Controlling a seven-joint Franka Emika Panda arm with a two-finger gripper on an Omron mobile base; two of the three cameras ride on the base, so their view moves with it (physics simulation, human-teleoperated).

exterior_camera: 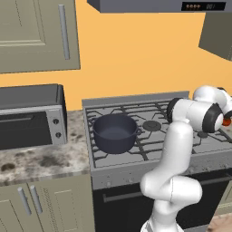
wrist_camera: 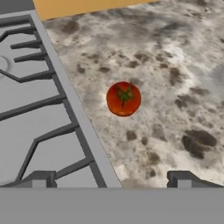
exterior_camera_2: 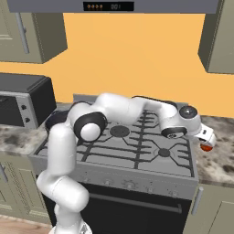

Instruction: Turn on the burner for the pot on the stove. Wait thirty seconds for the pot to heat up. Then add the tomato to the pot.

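Note:
The dark pot [exterior_camera: 114, 132] stands without a lid on the front left burner of the grey stove [exterior_camera: 156, 146]. The arm reaches across the stove [exterior_camera_2: 137, 151] to the stone counter [wrist_camera: 175, 78] on its right. There the red tomato [wrist_camera: 124, 99] lies with its green stem up, close to the stove's edge [wrist_camera: 65, 100]. My gripper [wrist_camera: 111, 179] hangs open just above it, with fingertips [wrist_camera: 39, 179] wide apart and nothing between them. From the right base view the gripper [exterior_camera_2: 205, 137] sits right over the tomato [exterior_camera_2: 207, 147]. At the right edge of the left base view a sliver of the tomato [exterior_camera: 225, 121] peeks from under the hand.
A grey toaster oven [exterior_camera: 31, 120] sits on the counter left of the stove. A range hood [exterior_camera: 158, 5] hangs above, with cabinets [exterior_camera: 36, 34] on both sides. Small knobs [exterior_camera_2: 130, 185] line the stove front above the dark oven door [exterior_camera_2: 132, 208].

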